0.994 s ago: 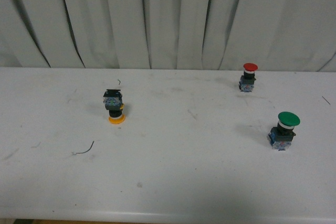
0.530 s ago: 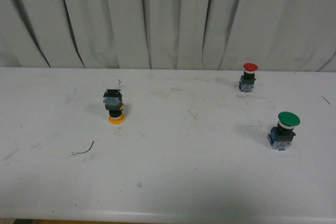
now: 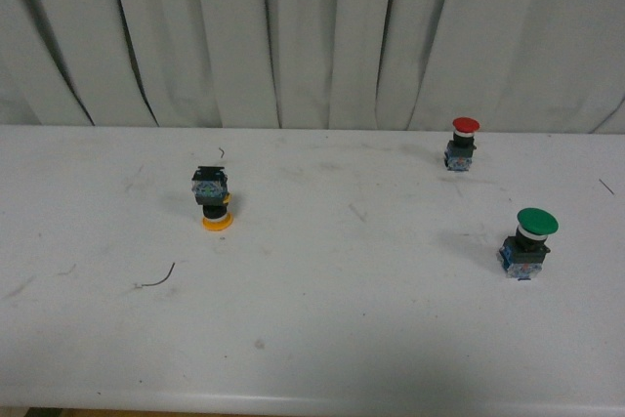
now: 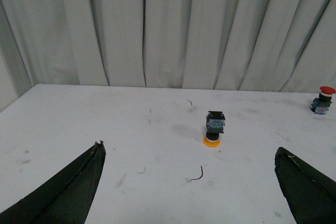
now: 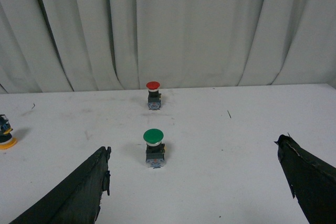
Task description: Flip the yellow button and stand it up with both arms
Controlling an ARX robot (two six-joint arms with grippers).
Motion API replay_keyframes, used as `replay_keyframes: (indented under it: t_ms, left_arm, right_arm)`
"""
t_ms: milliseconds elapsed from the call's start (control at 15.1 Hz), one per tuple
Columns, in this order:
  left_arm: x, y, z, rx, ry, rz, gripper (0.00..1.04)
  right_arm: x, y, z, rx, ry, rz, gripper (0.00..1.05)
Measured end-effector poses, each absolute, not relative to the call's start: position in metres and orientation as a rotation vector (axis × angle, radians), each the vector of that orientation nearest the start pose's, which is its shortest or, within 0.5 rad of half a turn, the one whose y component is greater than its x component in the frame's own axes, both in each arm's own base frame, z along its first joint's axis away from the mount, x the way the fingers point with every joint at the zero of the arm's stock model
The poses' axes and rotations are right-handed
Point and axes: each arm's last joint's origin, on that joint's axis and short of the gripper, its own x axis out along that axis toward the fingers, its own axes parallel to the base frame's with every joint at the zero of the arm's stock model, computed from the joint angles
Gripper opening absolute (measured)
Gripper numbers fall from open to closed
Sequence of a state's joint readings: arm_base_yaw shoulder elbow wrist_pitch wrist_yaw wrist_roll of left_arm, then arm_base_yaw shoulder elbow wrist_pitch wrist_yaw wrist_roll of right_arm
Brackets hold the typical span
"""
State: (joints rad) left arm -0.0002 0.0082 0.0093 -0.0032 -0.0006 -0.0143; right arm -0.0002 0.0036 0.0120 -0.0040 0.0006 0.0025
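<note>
Yellow button (image 3: 213, 198) well beyond left pincer (image 4: 189, 147)

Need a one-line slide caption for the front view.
Yellow button stands cap-down on the white table; red button and green button stand upright.

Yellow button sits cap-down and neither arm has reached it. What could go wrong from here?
1. The yellow button balances upside down on its round cap, base on top; a nudge from the left gripper could topple or roll it.
2. It is small against the wide-open fingers, so a grasp may slip during the flip.
3. The right gripper faces the green button and red button; reaching across could knock them.
</note>
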Motion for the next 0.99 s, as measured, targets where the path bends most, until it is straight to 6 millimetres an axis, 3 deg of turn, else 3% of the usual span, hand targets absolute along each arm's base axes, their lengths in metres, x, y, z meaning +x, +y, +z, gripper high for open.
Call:
replay_keyframes:
  t_ms: [663,729,795,862,994]
  left_arm:
    - [0.098,0.000,0.166,-0.014,0.002,0.000,0.98]
    - [0.098,-0.002,0.165,-0.065,0.186,0.128,0.98]
    - [0.098,0.002,0.189,-0.122,0.123,0.237,0.98]
    - [0.115,-0.001,0.198,-0.118,0.084,0.158,0.98]
    - [0.147,0.004,0.198,-0.121,0.091,0.074,0.98]
  right_arm:
    - [0.097,0.000,0.167,0.002,-0.005,-0.001,0.98]
    - [0.097,0.000,0.167,0.002,-0.004,-0.002,0.98]
    - [0.097,0.000,0.167,0.002,-0.005,0.000,0.98]
    - [0.097,0.000,0.167,0.002,-0.005,-0.001,0.98]
    - [0.097,0.000,0.167,0.002,-0.005,-0.001,0.98]
